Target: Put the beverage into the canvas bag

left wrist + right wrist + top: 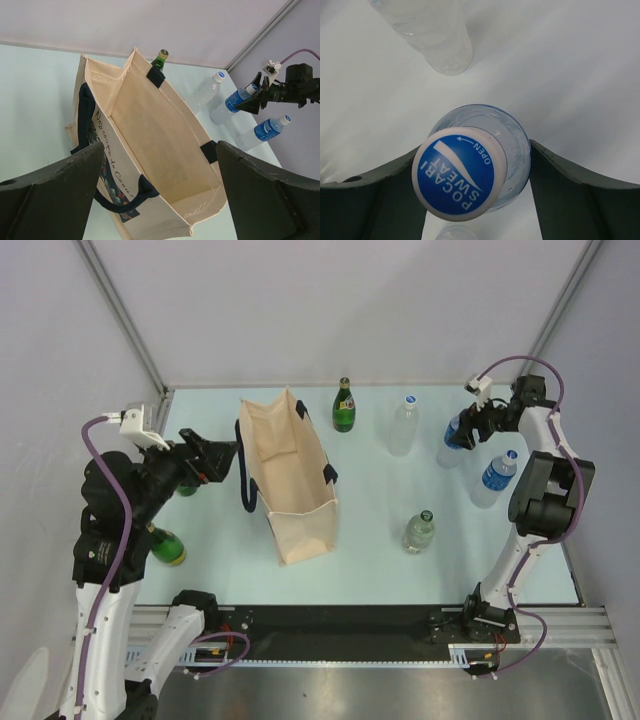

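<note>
The right gripper (pixel 476 148) straddles the body of a blue-capped bottle (pixel 470 172), one finger on each side of it. The right finger looks to touch the plastic, but the cap hides the left one, so I cannot tell whether they are pinching yet. This reads as the grasping step. A clear bottle (pixel 435 35) stands just beyond the fingers, and another blue-labelled bottle (pixel 495 477) stands near them. The canvas bag (pixel 305 530) stands upright, mouth open, well off to this gripper's left. The left gripper (pixel 160 146) hovers beside the bag, spread wide and empty. Next the right gripper likely needs a firm squeeze, a straight lift clear of the neighbouring bottles, then a carry to the bag's mouth.
</note>
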{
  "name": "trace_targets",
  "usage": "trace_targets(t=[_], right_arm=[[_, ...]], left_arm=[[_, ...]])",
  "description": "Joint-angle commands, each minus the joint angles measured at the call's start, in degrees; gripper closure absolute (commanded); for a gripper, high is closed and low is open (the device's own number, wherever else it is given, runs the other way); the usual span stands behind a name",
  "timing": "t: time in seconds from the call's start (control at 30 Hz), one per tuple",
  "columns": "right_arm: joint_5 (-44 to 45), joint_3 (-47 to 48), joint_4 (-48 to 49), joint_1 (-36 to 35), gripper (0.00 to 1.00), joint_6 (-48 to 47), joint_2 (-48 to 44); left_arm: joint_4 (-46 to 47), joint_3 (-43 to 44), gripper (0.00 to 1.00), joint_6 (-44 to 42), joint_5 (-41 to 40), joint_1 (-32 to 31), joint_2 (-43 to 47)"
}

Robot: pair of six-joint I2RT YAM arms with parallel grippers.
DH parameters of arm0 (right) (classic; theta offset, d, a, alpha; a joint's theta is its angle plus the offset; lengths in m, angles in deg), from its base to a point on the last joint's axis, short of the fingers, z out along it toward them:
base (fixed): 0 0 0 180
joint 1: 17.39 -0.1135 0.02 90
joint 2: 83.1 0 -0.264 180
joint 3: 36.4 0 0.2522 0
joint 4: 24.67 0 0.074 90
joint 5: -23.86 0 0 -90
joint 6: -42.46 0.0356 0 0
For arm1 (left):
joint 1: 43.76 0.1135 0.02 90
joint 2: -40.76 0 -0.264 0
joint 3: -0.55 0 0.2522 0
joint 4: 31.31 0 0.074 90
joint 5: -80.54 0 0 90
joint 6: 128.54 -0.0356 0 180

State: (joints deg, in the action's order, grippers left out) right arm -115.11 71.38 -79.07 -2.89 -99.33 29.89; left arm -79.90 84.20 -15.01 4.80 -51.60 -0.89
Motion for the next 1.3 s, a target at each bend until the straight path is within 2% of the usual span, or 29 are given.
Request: trace_targets(t=[0.0, 0.1, 0.13, 0.23, 0.3, 0.43, 0.67, 1.03, 1.13, 1.27], right_arm=[[-2.3, 2.0, -0.4, -0.9, 0.29, -3.0, 0.1], [-3.9, 1.6, -0.4, -0.9, 0.42, -4.5, -0.7], [-4.4, 1.3, -0.1, -0.9, 0.51, -4.5, -1.2], [-5.9, 0.2, 2.1, -1.0, 0.65, -4.7, -2.9], [-7.4, 0.1, 2.1, -1.1, 0.71, -5.1, -3.8], [-10.3, 0.2, 0.7, -2.0, 0.76, -5.5, -6.2], [-14.0, -0.8, -3.0, -5.0, 0.84, -5.2, -10.4], [-19.4, -2.0, -8.8, -10.4, 0.94, -1.9, -20.1], [-20.0, -1.6, -8.8, -12.3, 0.96, 1.5, -23.1], [-19.7, -0.6, -8.2, -16.0, 0.98, 7.2, -26.8]], left_arm=[[2.4, 0.4, 0.00, 0.7, 1.6, 0.5, -0.5], [2.9, 0.5, 0.00, 0.5, 2.6, 0.5, -0.5], [3.1, 0.5, 0.00, 0.4, 3.0, 0.5, -0.5], [4.3, 0.3, 0.00, 0.2, 5.1, 0.5, -0.7], [5.1, 0.2, 0.00, 0.0, 6.6, 0.5, -1.2], [7.0, 0.9, 0.00, -0.1, 12.3, 0.4, -2.7], [8.0, 3.1, 0.00, -0.6, 14.4, -1.9, -6.2], [8.1, 9.1, 0.01, -5.7, 7.6, -16.1, -14.4], [8.2, 9.9, 0.01, -8.9, 5.7, -20.2, -16.6], [9.7, 9.5, 0.00, -18.5, 5.4, -25.1, -19.2]])
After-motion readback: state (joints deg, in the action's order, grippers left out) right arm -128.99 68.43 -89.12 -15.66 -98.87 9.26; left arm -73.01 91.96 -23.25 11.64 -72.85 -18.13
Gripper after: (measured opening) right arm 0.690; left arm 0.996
